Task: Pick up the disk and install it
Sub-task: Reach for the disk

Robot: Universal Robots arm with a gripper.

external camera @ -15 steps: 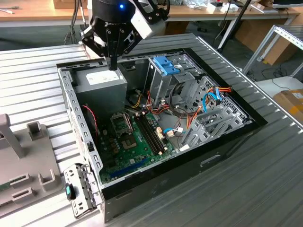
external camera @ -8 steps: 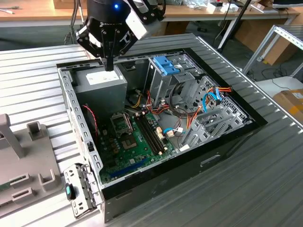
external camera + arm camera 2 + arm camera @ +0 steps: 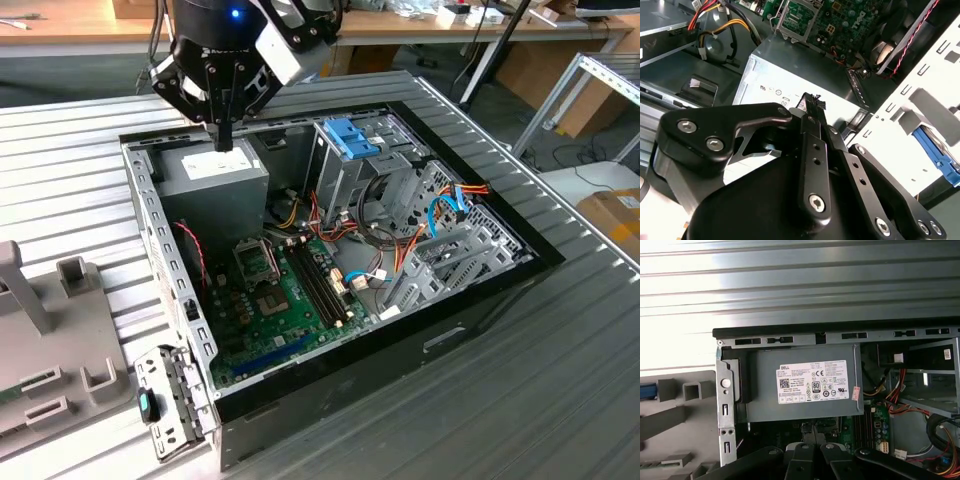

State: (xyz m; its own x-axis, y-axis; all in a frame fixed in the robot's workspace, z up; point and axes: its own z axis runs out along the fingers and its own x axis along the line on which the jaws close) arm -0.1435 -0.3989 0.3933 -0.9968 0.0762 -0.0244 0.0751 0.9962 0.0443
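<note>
- The hand [image 3: 223, 140] points straight down over the open computer case [image 3: 400, 352], its two black fingers [image 3: 816, 131] pressed together with nothing between them.
- Its tips hang over the grey power supply [image 3: 215, 178], close to the white label on the top face. Whether they touch the metal cannot be told.
- In the first wrist view the power supply [image 3: 765, 405] lies flat in a corner of the case, against the perforated side wall [image 3: 726, 415].
- In the exterior view, the green motherboard [image 3: 285, 305] lies on the case floor in front of the power supply, with a red and black wire [image 3: 192, 250] running along the side wall next to it.
- Toward the exterior view's right stands the metal drive cage [image 3: 345, 180] with a ribbed blue latch [image 3: 350, 137] on top. Thin blue cables [image 3: 447, 205] curl further right.
- The disk [image 3: 940, 160] is outside the case, beyond the perforated side wall and well apart from the hand. In the first wrist view its blue edge [image 3: 647, 391] shows at the grey fixture [image 3: 680, 417].
- That fixture [image 3: 60, 345] sits on the ribbed metal worktop [image 3: 90, 165] just beside the case, on the exterior view's left.
</note>
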